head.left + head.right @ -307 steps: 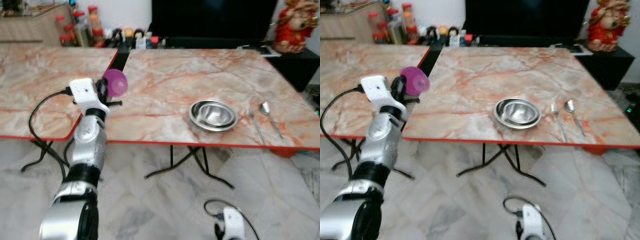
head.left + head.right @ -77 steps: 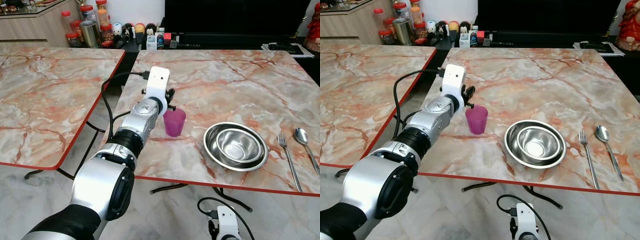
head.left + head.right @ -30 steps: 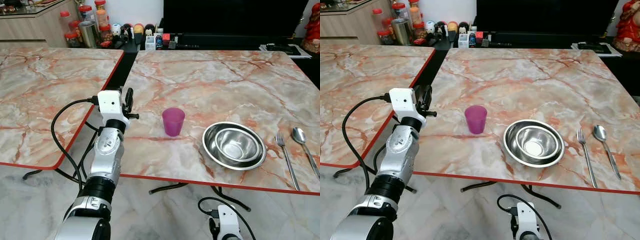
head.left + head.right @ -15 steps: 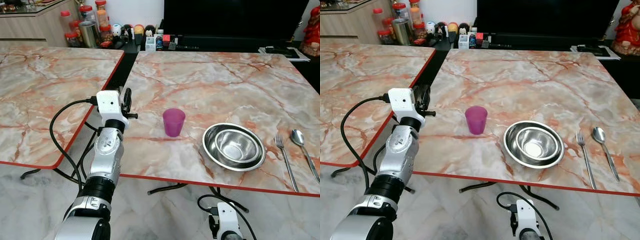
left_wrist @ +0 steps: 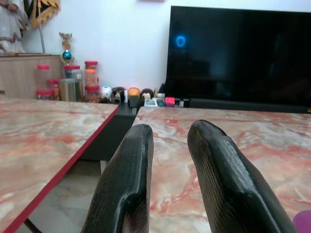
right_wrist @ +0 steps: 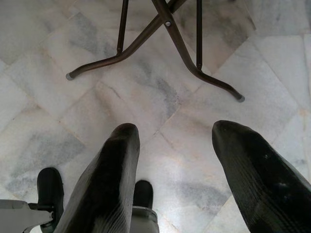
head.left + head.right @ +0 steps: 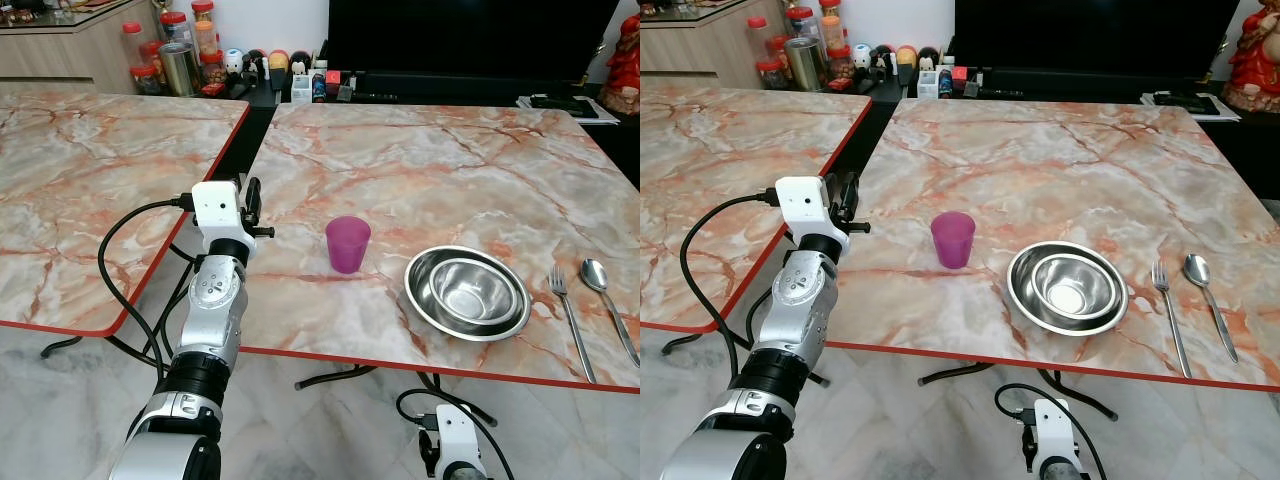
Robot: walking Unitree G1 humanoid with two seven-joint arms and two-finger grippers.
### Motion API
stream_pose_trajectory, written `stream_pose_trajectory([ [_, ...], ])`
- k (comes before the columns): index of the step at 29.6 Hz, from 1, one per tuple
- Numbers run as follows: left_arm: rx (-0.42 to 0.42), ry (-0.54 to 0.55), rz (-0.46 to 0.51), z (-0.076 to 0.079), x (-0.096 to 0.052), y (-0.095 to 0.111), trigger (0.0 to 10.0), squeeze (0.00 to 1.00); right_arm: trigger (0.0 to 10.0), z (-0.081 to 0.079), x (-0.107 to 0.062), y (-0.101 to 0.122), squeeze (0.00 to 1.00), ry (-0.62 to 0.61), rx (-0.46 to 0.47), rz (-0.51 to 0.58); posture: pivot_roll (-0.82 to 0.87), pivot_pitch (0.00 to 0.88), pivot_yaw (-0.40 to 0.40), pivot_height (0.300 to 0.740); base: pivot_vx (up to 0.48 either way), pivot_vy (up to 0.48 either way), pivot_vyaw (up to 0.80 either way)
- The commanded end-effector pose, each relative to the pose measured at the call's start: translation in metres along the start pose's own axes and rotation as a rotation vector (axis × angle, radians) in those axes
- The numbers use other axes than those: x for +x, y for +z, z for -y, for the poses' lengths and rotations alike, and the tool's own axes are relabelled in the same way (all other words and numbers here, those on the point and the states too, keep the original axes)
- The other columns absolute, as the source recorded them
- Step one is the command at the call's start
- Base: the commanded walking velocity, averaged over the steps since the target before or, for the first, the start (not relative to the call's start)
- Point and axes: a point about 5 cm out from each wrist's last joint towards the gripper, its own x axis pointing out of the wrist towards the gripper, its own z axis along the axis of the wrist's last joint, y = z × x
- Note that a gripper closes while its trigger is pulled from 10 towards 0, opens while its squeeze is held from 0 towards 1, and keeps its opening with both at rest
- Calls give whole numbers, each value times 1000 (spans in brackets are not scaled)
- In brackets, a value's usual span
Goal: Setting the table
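A purple cup (image 7: 347, 243) stands upright on the right marble table (image 7: 430, 160), left of two nested steel bowls (image 7: 467, 292). A fork (image 7: 570, 318) and a spoon (image 7: 605, 300) lie to the right of the bowls. My left gripper (image 7: 253, 203) is raised at the table's left edge, well to the left of the cup, and is open with nothing between its fingers (image 5: 126, 184). My right gripper (image 6: 170, 131) hangs low over the floor, open and empty; its wrist (image 7: 445, 450) shows below the table's front edge.
A second marble table (image 7: 90, 190) stands to the left across a narrow gap. Jars and small bottles (image 7: 180, 55) line the back, beside a dark TV (image 7: 470, 40) and a red statue (image 7: 625, 60). Folding table legs (image 6: 170, 43) cross the tiled floor.
My left gripper set the purple cup on the table beside the bowls, let go of it and drew back to the table's left edge. Over the last second it has barely moved.
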Motion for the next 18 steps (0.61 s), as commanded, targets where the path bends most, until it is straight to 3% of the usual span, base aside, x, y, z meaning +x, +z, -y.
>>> stream_pose_trajectory([
  [1,-2,4,20,1,4,7,10000,0,10000,-1,0,-1,0,-8,22,-4,14,0,1,736,0,270,0],
  [18,-7,12,12,-1,5,8,10000,0,10000,0,0,-1,0,-13,28,-4,11,0,3,736,0,342,0],
])
